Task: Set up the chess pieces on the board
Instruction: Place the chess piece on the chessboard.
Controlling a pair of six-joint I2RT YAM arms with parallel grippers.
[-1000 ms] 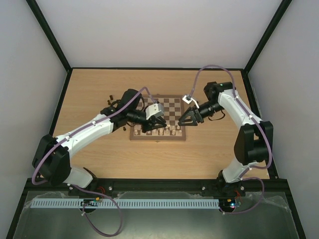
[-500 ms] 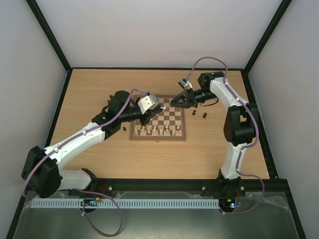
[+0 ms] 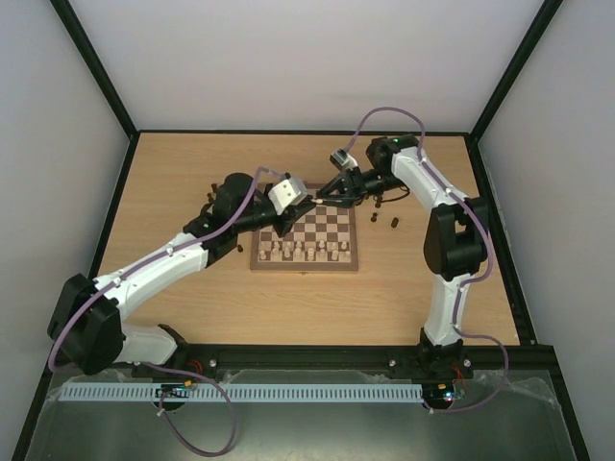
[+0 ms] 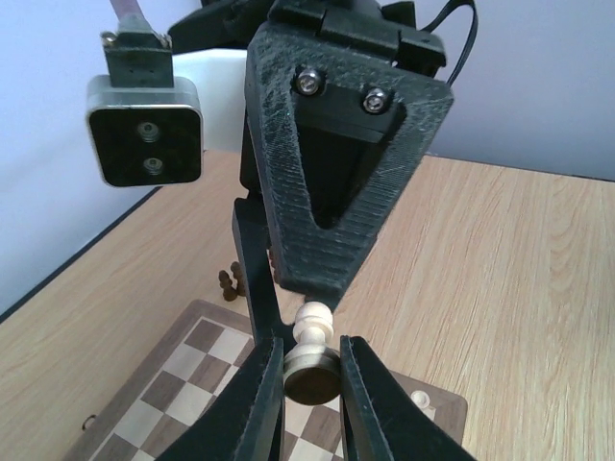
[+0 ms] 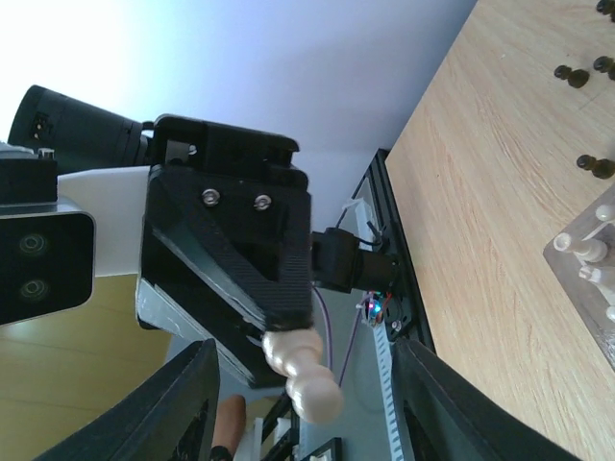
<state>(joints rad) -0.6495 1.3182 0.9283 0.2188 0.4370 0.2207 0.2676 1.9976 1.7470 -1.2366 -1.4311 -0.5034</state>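
Our left pincer (image 4: 312, 382) clamps a pale chess piece (image 4: 313, 327) by its base above the far edge of the board (image 3: 332, 226). Our right pincer (image 5: 317, 408) stands open facing it. Premature release or misaligned closure may drop it, toppling the placed pieces (image 3: 306, 252).

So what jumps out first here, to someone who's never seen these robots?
Over the far edge of the board, the left gripper pinches a pale chess piece, nose to nose with the open right gripper. Pale pieces line the board's near edge.
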